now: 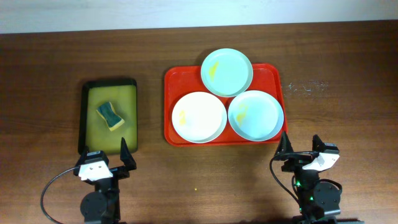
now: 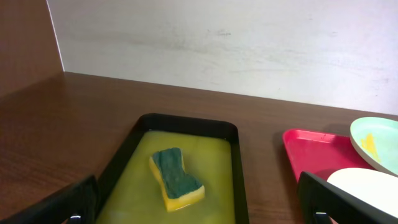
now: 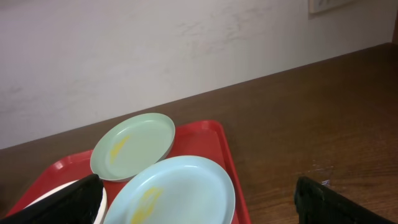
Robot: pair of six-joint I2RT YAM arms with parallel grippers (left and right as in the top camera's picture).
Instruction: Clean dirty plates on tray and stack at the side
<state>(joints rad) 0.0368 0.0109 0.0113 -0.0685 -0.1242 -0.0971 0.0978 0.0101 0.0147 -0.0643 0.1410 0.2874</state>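
The red tray (image 1: 176, 79) lies at the table's middle and holds three plates. A pale blue-green plate (image 1: 227, 72) with a yellow smear sits at its far edge. A white plate (image 1: 199, 116) with a yellow smear sits at the front left. A pale blue plate (image 1: 255, 116) with a yellow smear sits at the front right. My left gripper (image 1: 110, 160) is open and empty near the front edge. My right gripper (image 1: 302, 148) is open and empty just in front of the tray's right corner. The right wrist view shows the blue plate (image 3: 177, 193) and the far plate (image 3: 132, 146).
A black-rimmed tray (image 1: 91, 121) with a yellow-green inside lies left of the red tray. A yellow sponge with a green top (image 1: 111, 116) lies in it, also in the left wrist view (image 2: 176, 178). A pale wall runs along the table's far edge.
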